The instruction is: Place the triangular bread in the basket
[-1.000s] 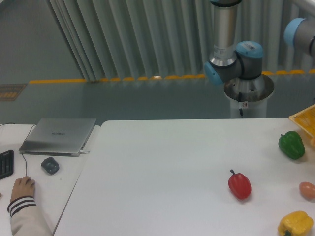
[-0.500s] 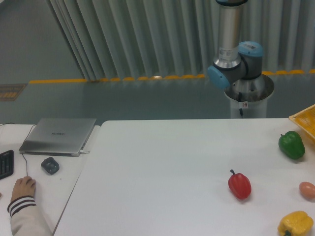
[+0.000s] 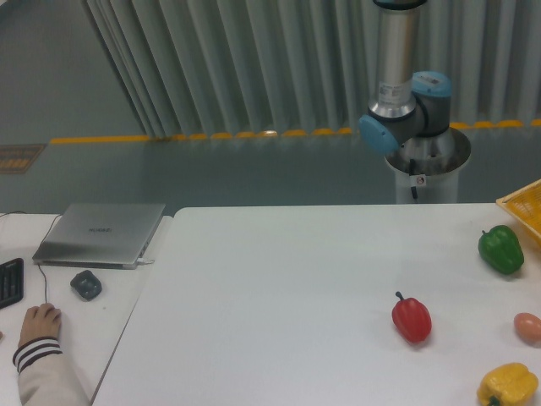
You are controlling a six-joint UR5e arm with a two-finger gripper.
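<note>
We look across a white surface (image 3: 287,288) from a fixed camera, with grey vertical slats and a grey floor marked by a yellow line behind it. Beyond the far edge of the surface stands the robot arm (image 3: 397,76), a silver upright tube with blue-capped joints on a round grey base. Its upper part runs out of the top of the frame, so the hand is out of sight and we cannot tell whether its fingers are apart or together.

At the right edge of the frame, only a corner of the yellow-orange basket (image 3: 522,205) shows, with its lattice side. Just below it sits a green bell pepper (image 3: 500,249). A red bell pepper (image 3: 412,318) lies nearer the middle of the surface, well apart from the green one. A small brownish egg (image 3: 528,327) rests at the right edge, and a yellow bell pepper (image 3: 507,386) sits below it in the bottom right corner. We do not see the triangular bread anywhere in this view.

To the left, on a separate pale desk, a closed silver laptop (image 3: 100,233) lies flat, with a small dark grey object (image 3: 85,284) just in front of it. A person's hand (image 3: 38,322) in a striped cuff rests at the bottom left, beside the corner of a black keyboard (image 3: 10,282).
</note>
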